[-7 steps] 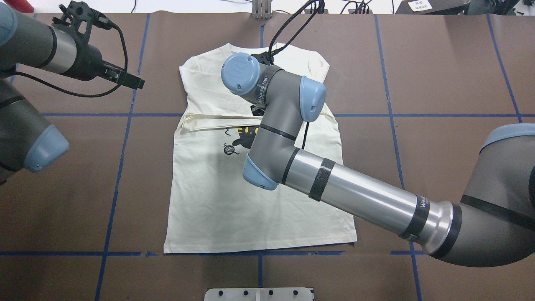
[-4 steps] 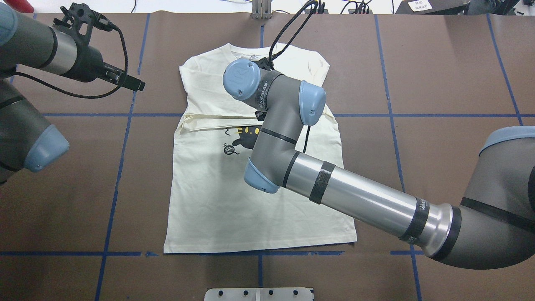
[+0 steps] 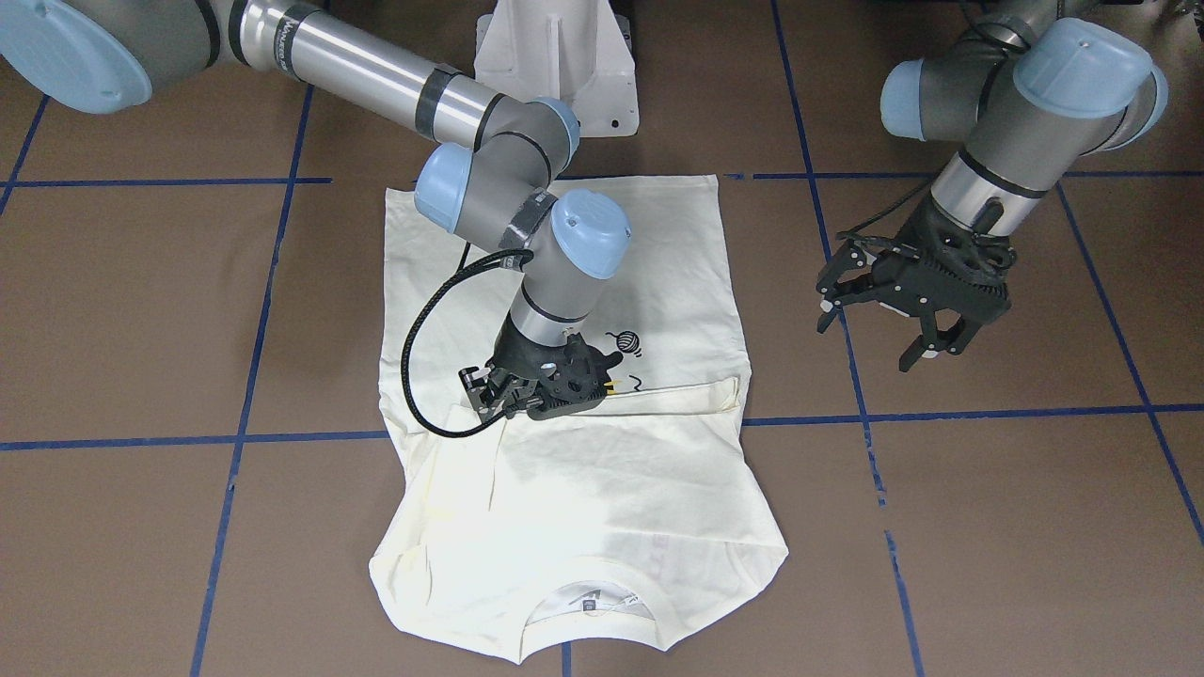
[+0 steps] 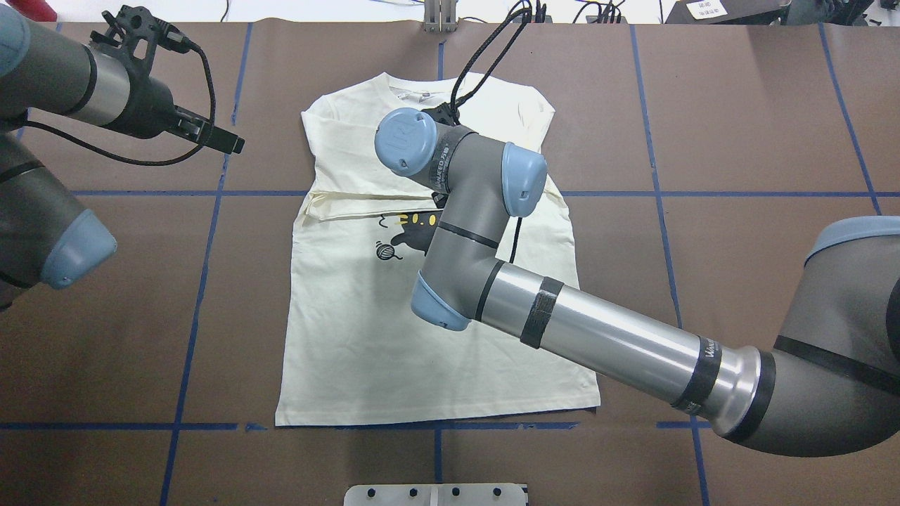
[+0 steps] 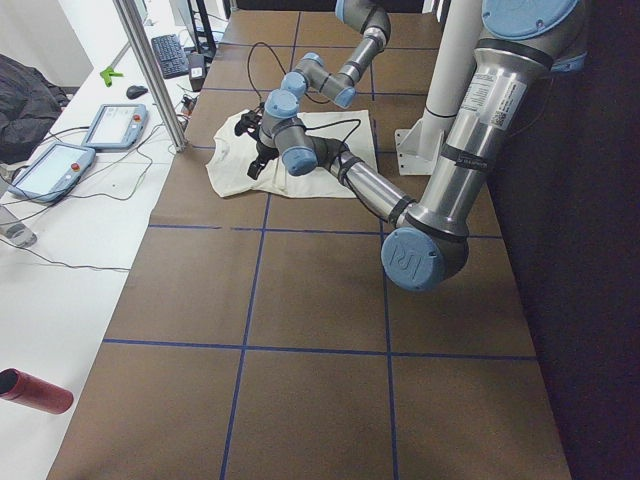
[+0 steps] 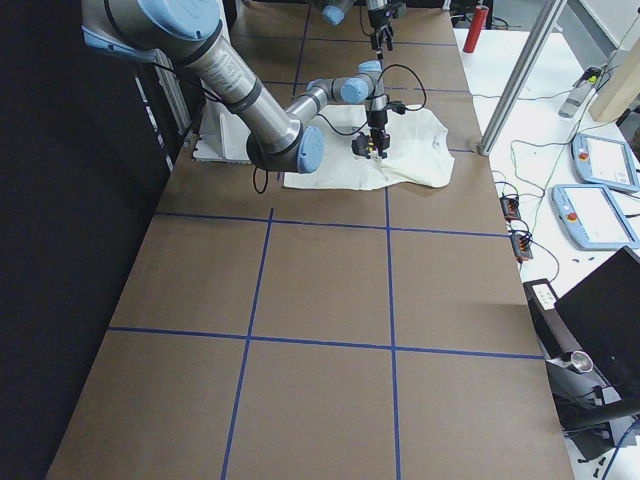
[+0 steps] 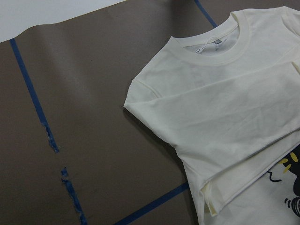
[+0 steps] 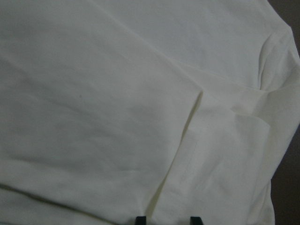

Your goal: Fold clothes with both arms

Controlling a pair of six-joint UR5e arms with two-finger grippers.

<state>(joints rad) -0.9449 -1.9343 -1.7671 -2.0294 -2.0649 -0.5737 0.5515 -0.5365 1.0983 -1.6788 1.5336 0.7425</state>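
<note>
The cream-white shirt (image 4: 351, 337) lies flat on the brown table, collar away from the robot, cat print (image 4: 411, 235) up and sleeves folded in across the chest. It also shows in the front view (image 3: 583, 508). My right gripper (image 3: 503, 406) is down on the shirt's middle, at a folded sleeve cuff (image 8: 187, 154). In its wrist view the fingertips (image 8: 140, 219) stand a little apart with flat cloth between them, nothing pinched. In the overhead view my right wrist hides that gripper. My left gripper (image 3: 875, 334) is open and empty, hovering over bare table beside the shirt's shoulder (image 7: 140, 93).
The white pedestal base (image 3: 555, 56) stands at the robot's side of the table. A black cable (image 3: 414, 376) loops from the right wrist over the shirt. A metal plate (image 4: 436, 494) sits at the near edge. Teach pendants (image 5: 110, 125) lie on a side desk.
My right wrist has shifted a little toward the robot's side over the shirt. The shirt and the left gripper have hardly moved.
</note>
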